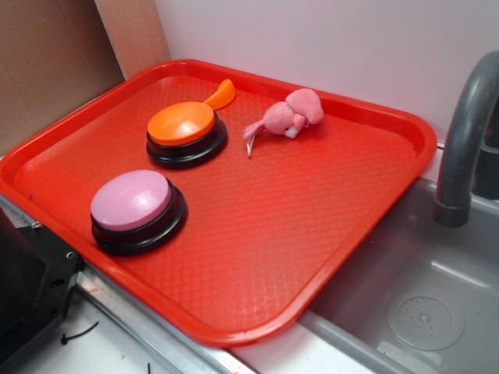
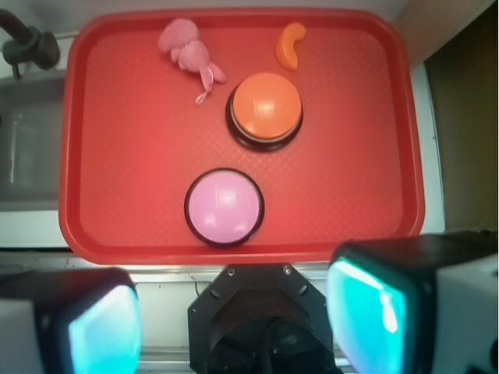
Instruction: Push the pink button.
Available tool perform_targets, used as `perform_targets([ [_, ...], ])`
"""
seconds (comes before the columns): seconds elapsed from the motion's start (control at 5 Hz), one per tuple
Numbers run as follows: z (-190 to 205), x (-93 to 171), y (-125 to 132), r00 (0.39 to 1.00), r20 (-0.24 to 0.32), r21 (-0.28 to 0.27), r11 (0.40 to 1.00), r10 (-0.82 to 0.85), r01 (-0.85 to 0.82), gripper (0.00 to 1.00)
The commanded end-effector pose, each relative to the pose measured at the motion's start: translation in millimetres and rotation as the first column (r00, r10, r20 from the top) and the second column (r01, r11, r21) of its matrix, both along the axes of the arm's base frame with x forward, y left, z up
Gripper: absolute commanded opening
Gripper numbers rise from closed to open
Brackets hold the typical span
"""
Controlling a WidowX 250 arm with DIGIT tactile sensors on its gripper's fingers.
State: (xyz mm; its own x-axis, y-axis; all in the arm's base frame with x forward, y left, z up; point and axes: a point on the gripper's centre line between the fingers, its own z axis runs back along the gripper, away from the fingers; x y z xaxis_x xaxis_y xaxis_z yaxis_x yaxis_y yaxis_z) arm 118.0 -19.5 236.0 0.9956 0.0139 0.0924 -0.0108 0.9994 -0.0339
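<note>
Round pink button [image 1: 131, 199]: smooth plastic dome, glossy black base. Round orange button [image 1: 181, 123]: the same finish. Red rectangular tray [image 1: 312, 210]: plastic, fine diamond-textured floor, smooth rim. Small pink plush toy [image 1: 288, 115]: fuzzy cloth. Grey sink [image 1: 390, 273]: matt, smooth.

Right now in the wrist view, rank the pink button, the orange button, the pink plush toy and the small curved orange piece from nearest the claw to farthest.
1. Pink button, just ahead of the claw, near tray edge.
2. Orange button, mid-tray, slightly right.
3. Pink plush toy and curved orange piece, both by the far rim, toy left, piece right; too close to call.
</note>
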Motion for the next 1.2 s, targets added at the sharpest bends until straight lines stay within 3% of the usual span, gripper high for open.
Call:
perform_targets([
  [0.0, -92.4, 35.7, -16.2, 0.992, -0.113, -0.005, 0.999, -0.053, 0.053, 1.0],
  [0.2, -135.1, 44.9, -15.2, 0.989, -0.129, 0.026, 0.997, -0.073, 0.077, 1.0],
  [0.4, -155.7, 47.1, -18.6, 0.987, -0.108, 0.043, 0.992, -0.115, 0.121, 1.0],
  [1.0, -182.5, 43.1, -35.3, 0.971, -0.139, 0.062, 0.977, -0.192, 0.202, 1.0],
])
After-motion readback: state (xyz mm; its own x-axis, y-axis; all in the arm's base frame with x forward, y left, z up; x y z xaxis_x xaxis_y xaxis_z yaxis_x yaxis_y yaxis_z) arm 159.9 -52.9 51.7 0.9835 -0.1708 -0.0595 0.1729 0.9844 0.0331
